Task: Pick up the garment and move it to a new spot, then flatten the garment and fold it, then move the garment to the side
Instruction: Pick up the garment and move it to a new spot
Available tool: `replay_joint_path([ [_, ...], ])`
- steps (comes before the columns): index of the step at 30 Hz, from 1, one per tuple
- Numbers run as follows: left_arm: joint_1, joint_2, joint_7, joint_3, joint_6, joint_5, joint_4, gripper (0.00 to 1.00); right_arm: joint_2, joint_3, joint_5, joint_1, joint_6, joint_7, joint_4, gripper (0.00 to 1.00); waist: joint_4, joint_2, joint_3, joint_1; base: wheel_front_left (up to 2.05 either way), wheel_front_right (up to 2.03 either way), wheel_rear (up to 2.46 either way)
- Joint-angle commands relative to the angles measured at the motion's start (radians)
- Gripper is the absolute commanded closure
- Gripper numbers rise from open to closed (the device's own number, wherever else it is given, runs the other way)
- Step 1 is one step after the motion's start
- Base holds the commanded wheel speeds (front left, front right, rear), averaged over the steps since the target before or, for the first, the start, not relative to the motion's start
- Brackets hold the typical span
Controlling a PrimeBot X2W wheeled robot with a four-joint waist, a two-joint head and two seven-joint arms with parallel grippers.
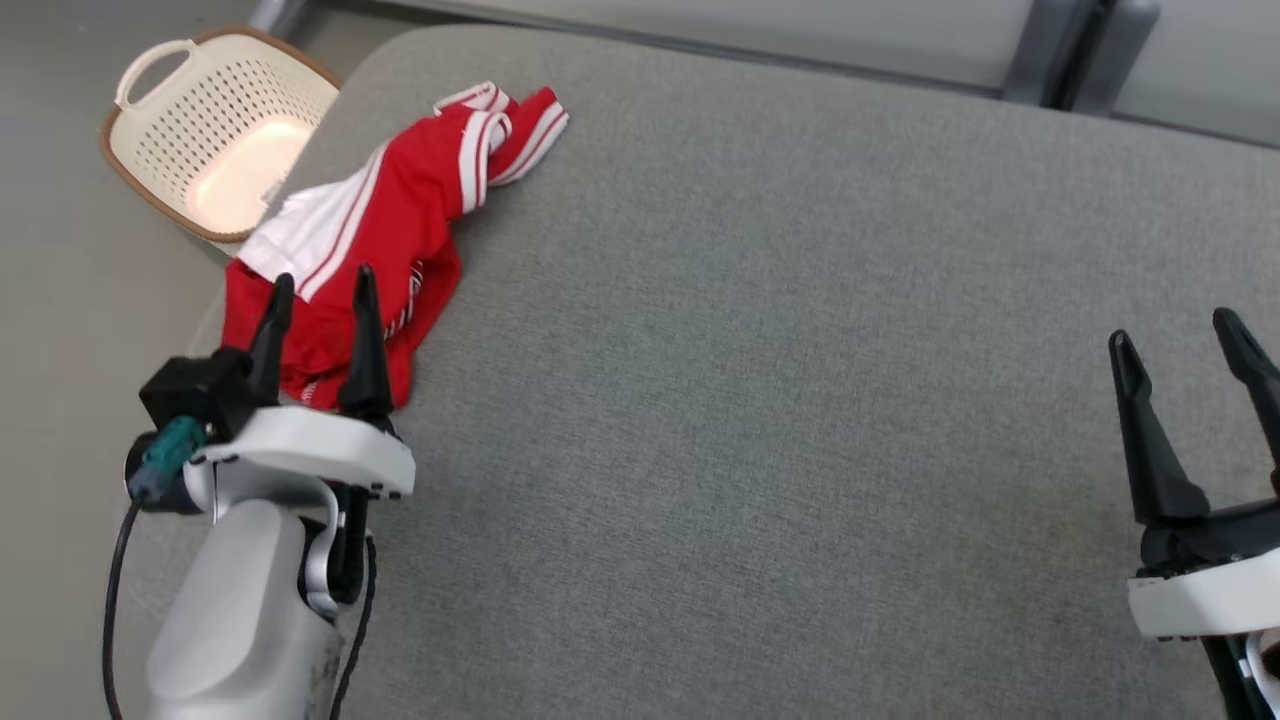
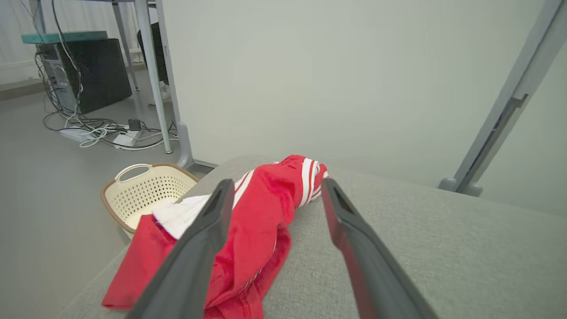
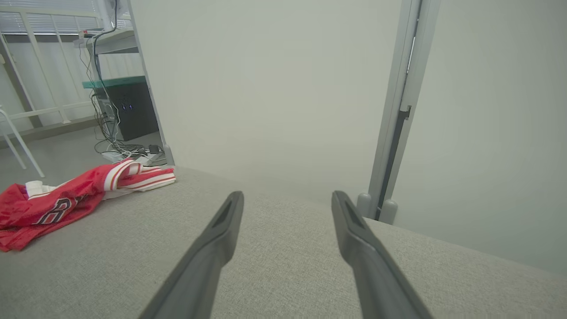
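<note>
In the head view, the crumpled red and white sports jersey (image 1: 385,225) lies at the left edge of the grey fabric-covered surface (image 1: 760,420), just beside the cream perforated plastic basket (image 1: 215,130) on the floor (image 1: 60,300). The left gripper (image 1: 322,278) hangs over its near end, jaws apart; the right gripper (image 1: 1172,330) is well apart, jaws also spread. In the left wrist view, one hem seems to droop over the edge, so a shallow pinch could drag the jersey off. In the right wrist view, the jersey (image 3: 57,201) lies far aside; one arm alone may bunch it.
</note>
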Motion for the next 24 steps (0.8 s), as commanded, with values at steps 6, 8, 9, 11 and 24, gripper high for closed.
replay_joint_path([
  [6,-0.201,0.014,-0.004,0.038,-0.053,-0.05,0.284,0.0,-0.028,-0.007,0.004,-0.066,-0.001,-0.003,-0.011,0.0,-0.084,-0.0001,0.204,0.0,0.0,0.0,0.0],
  [8,-0.25,0.021,-0.004,0.05,-0.072,-0.067,0.384,0.0,-0.03,-0.007,0.006,-0.079,-0.001,-0.011,-0.006,0.0,-0.092,-0.0001,0.224,0.0,0.0,0.0,0.0],
  [9,-0.271,0.028,-0.002,0.052,-0.076,-0.066,0.431,0.0,-0.029,-0.007,0.006,-0.084,-0.001,-0.014,-0.002,0.0,-0.096,-0.0001,0.231,0.0,0.0,0.0,0.0],
  [11,-0.324,0.042,0.0,0.069,-0.093,-0.091,0.56,0.0,-0.031,-0.002,0.009,-0.101,-0.001,-0.022,0.01,0.0,-0.106,-0.0001,0.243,0.0,0.0,0.0,0.0],
  [24,-0.26,0.064,-0.003,0.169,-0.077,-0.036,0.443,1.0,-0.014,0.009,0.014,-0.1,-0.001,-0.074,0.084,0.0,-0.136,-0.0001,0.164,0.0,0.0,0.0,0.0],
])
